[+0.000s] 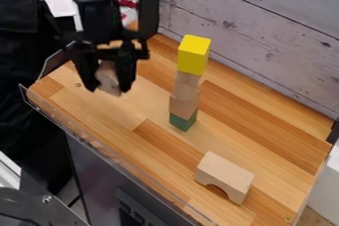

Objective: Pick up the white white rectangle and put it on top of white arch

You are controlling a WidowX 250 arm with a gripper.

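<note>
Along the near left edge of the wooden counter [106,111] runs a clear rail [99,143]. Toward the near right end stands the white arch [225,173], a pale wooden block upright with its cut-out against the counter. Farther back rises a tower: a green block [183,122] at the foot, a tan block [183,106] on it, a paler wooden piece [186,86] above, and a yellow block [194,55] on top. It stands close beside the straight way from gripper to arch. Over the far left part hangs the black gripper [108,90], its fingers closed on a pale block [107,77], probably the white rectangle, held tilted. Behind the tower stands the whitish plank wall [265,27].
</note>
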